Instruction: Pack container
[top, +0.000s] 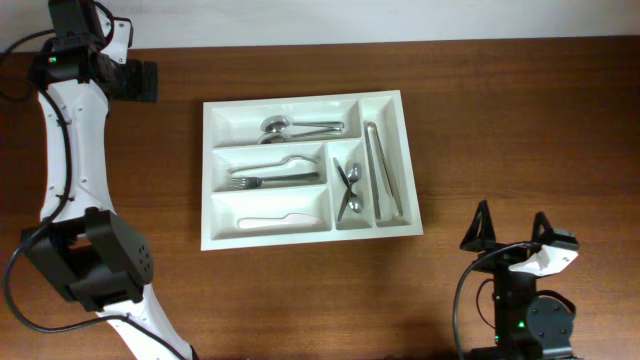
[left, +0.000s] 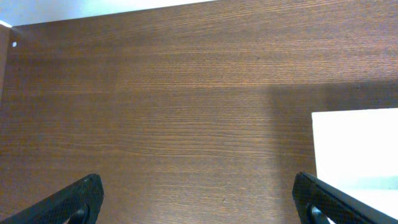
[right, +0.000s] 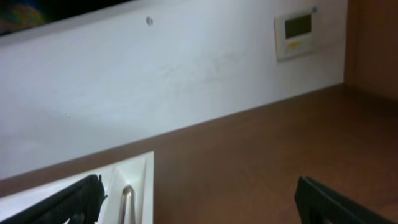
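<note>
The container (top: 305, 104), a large white cutlery tray, lies in the middle of the brown table. Its long compartments hold spoons (top: 300, 127), a fork (top: 262, 181) and a knife (top: 280, 220). The narrow ones hold small spoons (top: 348, 185) and tongs (top: 383, 170). My left gripper (top: 145, 80) is open off the tray's far-left corner, over bare wood. Its wrist view shows the spread fingers (left: 78, 199) and a tray corner (left: 357, 149) at right. My right gripper (top: 512, 215) stands open and empty near the front edge, right of the tray. Its view catches the tray corner (right: 140, 171) with the tongs (right: 126, 202).
A white wall runs along the table's far edge and carries a small control panel (right: 297, 31). The left arm (top: 70, 150) stretches down the table's left side. The right arm's base (top: 525, 310) sits at the front right.
</note>
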